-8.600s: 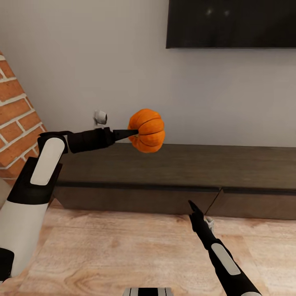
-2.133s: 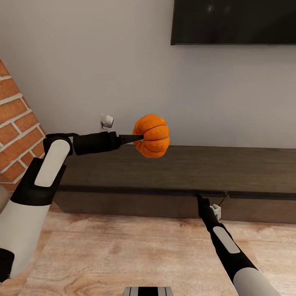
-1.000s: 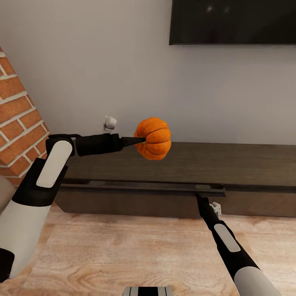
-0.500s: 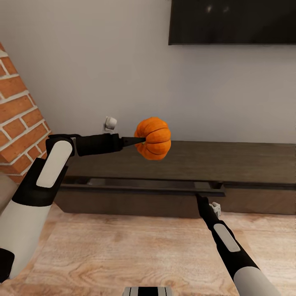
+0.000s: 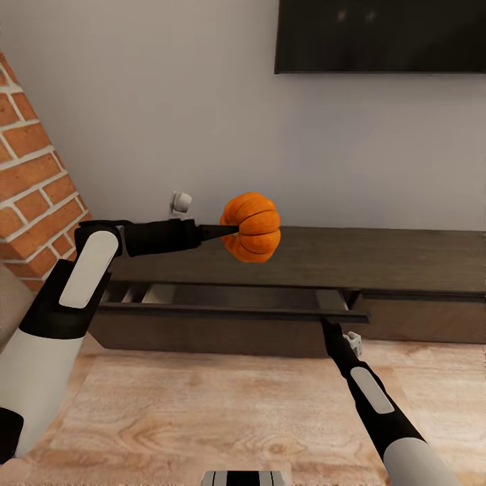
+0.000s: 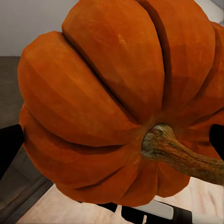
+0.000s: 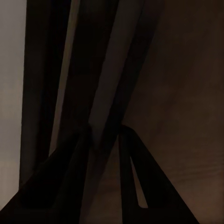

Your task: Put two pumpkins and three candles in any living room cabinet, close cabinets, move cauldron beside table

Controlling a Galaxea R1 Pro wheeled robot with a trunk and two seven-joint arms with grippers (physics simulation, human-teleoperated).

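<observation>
- Pumpkin [image 5: 252,226], bright orange and ribbed, is being held in the air by the left gripper [image 5: 226,231], above the left part of the cabinet [image 5: 378,260] top and clear of it.
- In the left wrist view the pumpkin [image 6: 116,98] is being seen close up with its brown stem [image 6: 179,154] pointing toward the camera; dark fingers [image 6: 9,147] are being pressed against its two sides, so it is being pinched between them.
- The left arm [image 5: 74,283] is being stretched out level from the shoulder side, in front of the brick wall [image 5: 34,175].
- The cabinet's left drawer [image 5: 229,312] is being held partly pulled out, and a strip of light beige inside [image 5: 162,293] is being exposed behind its dark front.
- The right gripper [image 5: 329,331] is being kept at the top edge of that drawer front, near its right end.
- In the right wrist view the fingers [image 7: 74,177] are being closed on the thin dark edge of the drawer front [image 7: 105,93].
- A dark television [image 5: 381,34] is being shown on the grey wall above the cabinet.
- A small white wall fitting [image 5: 180,202] is being shown just above the left forearm.
- Wooden floor [image 5: 202,418] is being shown in front of the cabinet.
</observation>
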